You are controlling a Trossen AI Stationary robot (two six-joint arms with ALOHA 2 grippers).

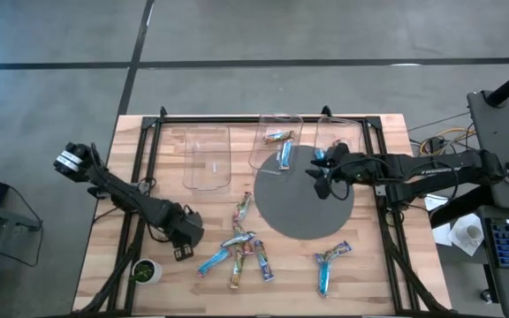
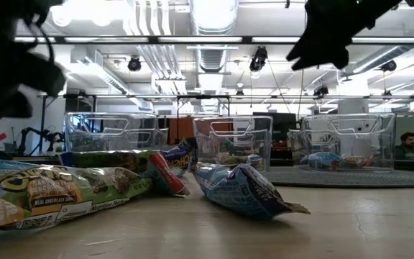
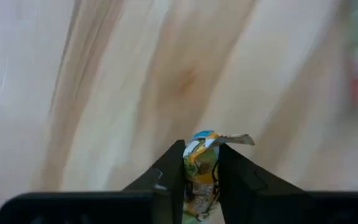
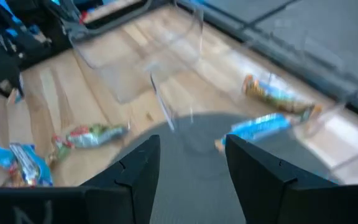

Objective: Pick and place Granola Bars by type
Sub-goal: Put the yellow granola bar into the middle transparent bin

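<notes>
**Sorting partly done: one bar in hand, most bars loose on the bench**

Left gripper (image 3: 201,180): fingers clamped on a yellow-green wrapped bar (image 3: 202,171), held over bare wood near the front-left of the bench (image 1: 369,274). It has not reached a bin.

Right gripper (image 4: 191,165): fingers apart, nothing between them, hovering above the dark round mat (image 1: 303,208) near the right-hand bin (image 1: 341,137).

Bins: middle bin (image 1: 277,140) holds two bars, one tan-multicoloured (image 1: 279,136) and one blue (image 1: 283,155). Right-hand bin shows something blue in the low view; type unclear. Left bin (image 1: 207,157) looks empty.

Remaining: a cluster of loose bars (image 1: 237,252) lies in front of the mat, and a blue pair (image 1: 330,263) lies apart to the right.

Judgement: early to middle stage; roughly a quarter sorted, and the middle bin appears mixed.
</notes>
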